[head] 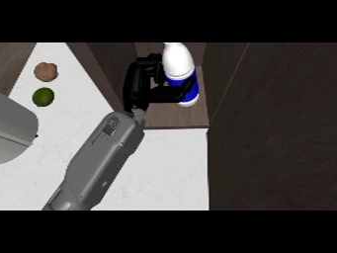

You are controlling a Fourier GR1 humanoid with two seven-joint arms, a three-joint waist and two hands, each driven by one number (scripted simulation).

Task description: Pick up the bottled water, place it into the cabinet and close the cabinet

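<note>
A white marbled desk (172, 168) is seen beneath an open dark-wood cabinet (177, 117), whose door (273, 128) stands wide at the right. The bottled water (180, 69) is held inside the cabinet, above its floor, with the fingers of the left hand (143, 84) curled round its blue label. A brown round item (46, 71) and a green fruit (43, 96) are seen close together at the left.

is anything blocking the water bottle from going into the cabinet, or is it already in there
Nothing visible blocks it. The water bottle already sits inside the open cabinet, over its wooden floor, with the hand curled round it from the left. The cabinet door stands open at the right, clear of the opening.
</note>
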